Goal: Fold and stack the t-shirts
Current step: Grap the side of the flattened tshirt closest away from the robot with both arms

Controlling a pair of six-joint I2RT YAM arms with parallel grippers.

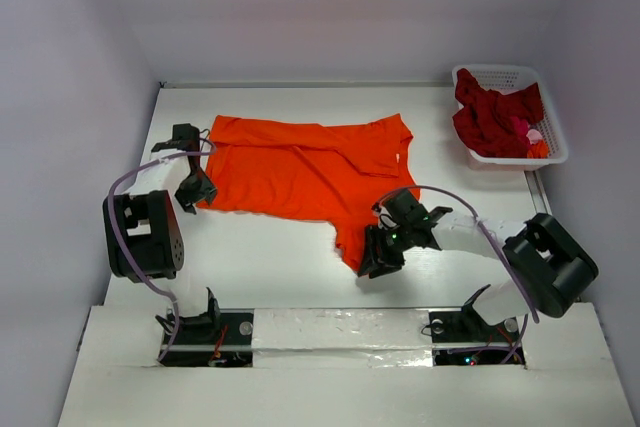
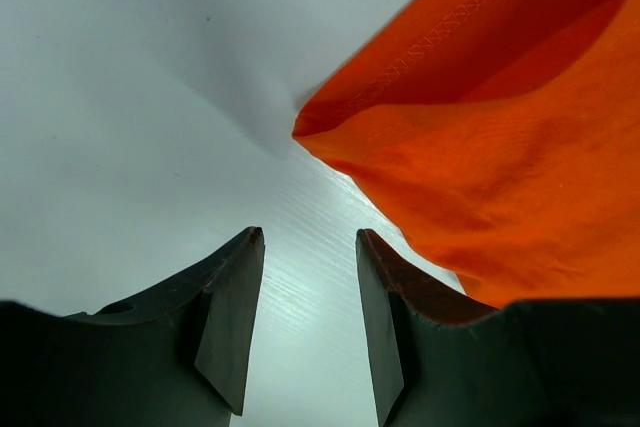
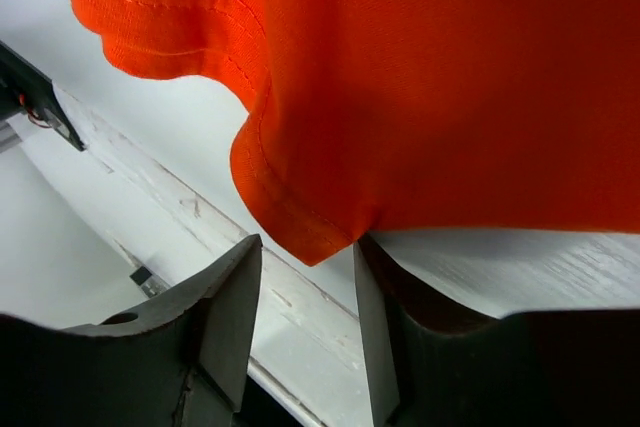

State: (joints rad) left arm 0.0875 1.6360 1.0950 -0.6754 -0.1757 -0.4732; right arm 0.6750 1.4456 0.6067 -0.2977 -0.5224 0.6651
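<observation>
- The orange t-shirt (image 1: 310, 172) was spread out, lightly wrinkled, across the middle of the white tabletop (image 1: 260, 257), with one tongue of cloth reaching toward 5 o'clock
- The left gripper (image 1: 195, 187) was set low at the shirt's 9 o'clock edge
- In the left wrist view its fingers (image 2: 228, 307) were seen apart, with bare tabletop showing in the gap and nothing caught between them
- In the same view a hemmed corner of the orange cloth was seen raised off the surface at 1 o'clock from the fingers, and the cloth ran down past the finger on the 3 o'clock side; whether it touched that finger could not be told
- The right gripper (image 1: 385, 252) was placed at the tip of the 5 o'clock tongue, close to the near edge of the tabletop
- In the right wrist view its fingers (image 3: 225, 317) were seen apart, and a stitched corner of the orange cloth drooped down to the mouth of the gap without being pinched
- A white lattice basket (image 1: 497, 70) was stood in the 2 o'clock corner of the tabletop, well apart from the orange shirt
- A dark red t-shirt (image 1: 490, 112) was heaped in the basket, rising above its rim, and a small patch of a pink t-shirt (image 1: 522, 130) was seen on the heap's 4 o'clock side
</observation>
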